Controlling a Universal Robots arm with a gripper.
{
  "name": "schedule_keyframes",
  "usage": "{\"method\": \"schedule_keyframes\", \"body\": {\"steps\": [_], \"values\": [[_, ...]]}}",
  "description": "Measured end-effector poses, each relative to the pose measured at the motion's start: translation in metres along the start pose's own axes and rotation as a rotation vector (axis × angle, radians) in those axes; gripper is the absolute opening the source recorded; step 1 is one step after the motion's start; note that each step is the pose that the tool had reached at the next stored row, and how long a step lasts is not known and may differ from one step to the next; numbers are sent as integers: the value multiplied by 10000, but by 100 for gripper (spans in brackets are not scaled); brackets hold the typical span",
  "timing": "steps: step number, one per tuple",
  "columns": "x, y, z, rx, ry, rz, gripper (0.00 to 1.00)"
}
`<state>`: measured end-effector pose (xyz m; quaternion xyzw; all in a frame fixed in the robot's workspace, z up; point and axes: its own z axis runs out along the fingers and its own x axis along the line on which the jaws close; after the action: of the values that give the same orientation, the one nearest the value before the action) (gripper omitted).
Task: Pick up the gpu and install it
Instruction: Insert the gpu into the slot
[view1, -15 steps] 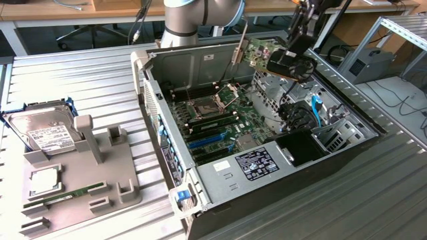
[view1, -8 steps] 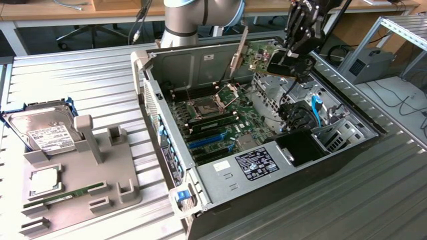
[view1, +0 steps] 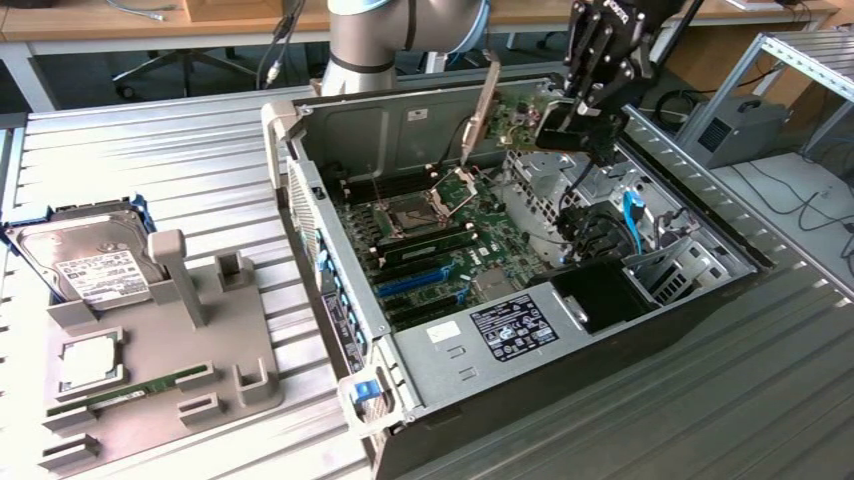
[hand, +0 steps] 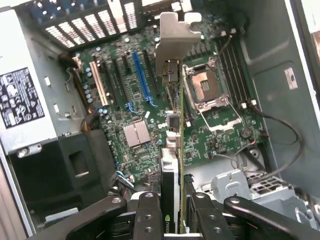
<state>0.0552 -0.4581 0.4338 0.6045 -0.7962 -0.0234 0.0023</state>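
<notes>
The gpu (view1: 523, 122) hangs in the air over the open computer case (view1: 694, 300), above its far end, with its silvery bracket (view1: 486, 100) pointing up and away. My gripper (view1: 577, 128) is shut on the card's end opposite the bracket. In the wrist view the gpu (hand: 172, 150) appears edge-on as a slim slab, clamped between the two black fingers (hand: 149, 217), and its bracket (hand: 172, 42) is at the far end. Below it lies the motherboard (hand: 220, 135) with a blue slot (hand: 141, 80) and black slots beside it.
The case holds a power supply (view1: 514, 330), an open processor socket (hand: 205, 87), cables and a drive cage (view1: 667, 265). At the exterior view's left, a grey fixture (view1: 174, 370) carries a hard drive (view1: 83, 262), a processor (view1: 87, 365) and a green memory stick (view1: 140, 388).
</notes>
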Motion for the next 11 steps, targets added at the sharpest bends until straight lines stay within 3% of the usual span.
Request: {"method": "schedule_keyframes", "body": {"steps": [11], "values": [[-1, 0, 4, -52, 86, -2124, 27]]}}
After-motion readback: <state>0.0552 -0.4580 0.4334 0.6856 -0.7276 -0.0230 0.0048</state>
